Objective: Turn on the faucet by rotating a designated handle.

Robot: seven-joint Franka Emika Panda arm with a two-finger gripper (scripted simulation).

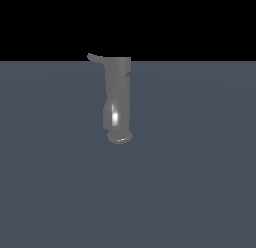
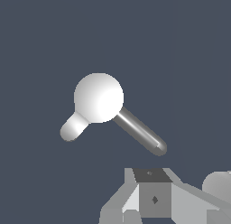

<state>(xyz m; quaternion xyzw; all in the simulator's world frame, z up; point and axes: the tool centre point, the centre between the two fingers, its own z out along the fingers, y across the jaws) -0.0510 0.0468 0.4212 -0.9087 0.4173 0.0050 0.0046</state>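
The handle (image 1: 95, 57) juts from the faucet's (image 1: 118, 104) blocky top toward the exterior view's left, untouched. The faucet stands upright on the grey floor (image 1: 200, 167). The gripper (image 2: 151, 205) hangs above, clear of both; I cannot tell how wide its jaws stand. Judged: approach step; next, descend beside the handle and push it round.

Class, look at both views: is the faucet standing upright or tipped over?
Upright. In the exterior view the faucet rises straight from its flared base, the handle projecting sideways at its top. The wrist view shows it end-on from above.
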